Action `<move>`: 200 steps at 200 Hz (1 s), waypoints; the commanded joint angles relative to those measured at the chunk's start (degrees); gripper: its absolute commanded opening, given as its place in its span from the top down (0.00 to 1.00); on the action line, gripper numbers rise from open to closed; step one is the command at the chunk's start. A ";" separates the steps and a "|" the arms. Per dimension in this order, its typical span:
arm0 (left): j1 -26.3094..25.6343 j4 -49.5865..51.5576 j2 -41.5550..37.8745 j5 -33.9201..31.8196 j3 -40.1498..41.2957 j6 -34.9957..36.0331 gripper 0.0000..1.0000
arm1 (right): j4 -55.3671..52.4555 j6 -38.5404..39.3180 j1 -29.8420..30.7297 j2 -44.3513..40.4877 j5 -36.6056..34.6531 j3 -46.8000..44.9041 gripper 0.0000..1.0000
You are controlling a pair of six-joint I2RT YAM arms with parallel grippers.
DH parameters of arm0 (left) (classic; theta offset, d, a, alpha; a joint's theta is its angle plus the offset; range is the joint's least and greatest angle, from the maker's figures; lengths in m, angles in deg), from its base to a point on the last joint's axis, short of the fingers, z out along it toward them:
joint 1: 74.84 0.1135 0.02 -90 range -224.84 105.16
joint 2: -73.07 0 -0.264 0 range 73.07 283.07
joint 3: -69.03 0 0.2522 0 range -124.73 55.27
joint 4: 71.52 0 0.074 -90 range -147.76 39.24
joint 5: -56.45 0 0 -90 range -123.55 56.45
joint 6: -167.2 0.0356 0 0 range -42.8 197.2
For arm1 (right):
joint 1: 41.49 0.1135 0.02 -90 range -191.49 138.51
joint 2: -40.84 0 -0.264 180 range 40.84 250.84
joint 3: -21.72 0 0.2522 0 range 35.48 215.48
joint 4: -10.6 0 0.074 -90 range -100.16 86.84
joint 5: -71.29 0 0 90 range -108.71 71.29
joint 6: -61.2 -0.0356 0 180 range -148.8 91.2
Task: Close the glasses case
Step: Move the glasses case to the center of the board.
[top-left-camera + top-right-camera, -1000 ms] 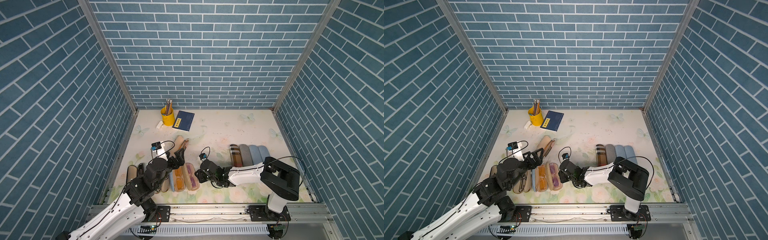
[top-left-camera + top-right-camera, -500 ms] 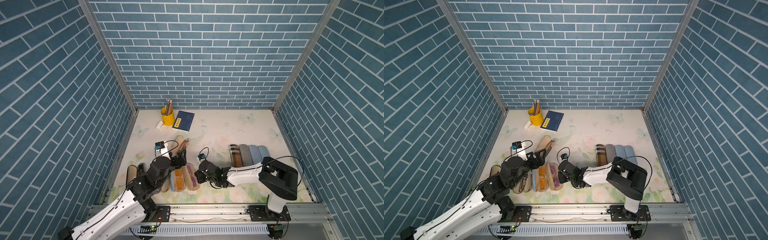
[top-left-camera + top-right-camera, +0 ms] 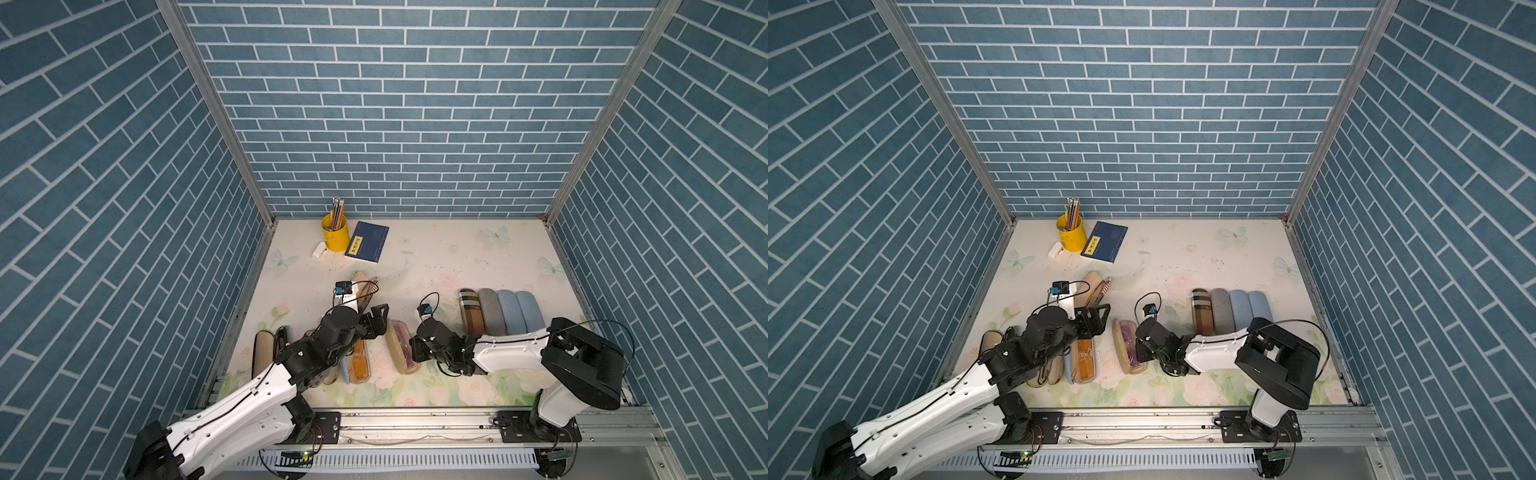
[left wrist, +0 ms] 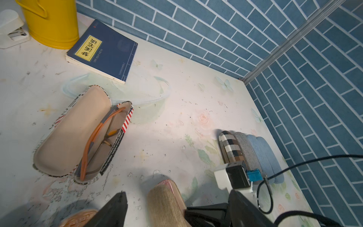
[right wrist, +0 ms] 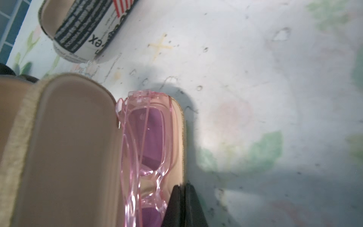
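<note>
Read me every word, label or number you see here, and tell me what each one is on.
"梦溪笔谈": seems to be what the yellow label on the blue book says, seen at a slant.
"ex": large black letters on the newsprint-patterned glasses case. The rest of that word is cut off.
Fine print on the book cover and the case's newsprint lines: too small or blurred to read.
Nothing else shows readable text.

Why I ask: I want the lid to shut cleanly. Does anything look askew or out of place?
The pink glasses stand on edge in the open tan case, and one end appears to poke above its rim, so the lid may catch on them.
</note>
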 commanded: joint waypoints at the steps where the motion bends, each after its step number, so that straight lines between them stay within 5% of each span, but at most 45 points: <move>1: -0.98 -3.07 1.35 1.16 -1.56 0.88 0.15 | -2.62 -0.30 -2.36 -2.89 -2.34 -2.60 0.93; 200: -6.55 -10.81 11.42 1.82 -0.40 -1.88 0.18 | -2.45 5.88 -18.35 -5.99 -0.68 -4.27 0.94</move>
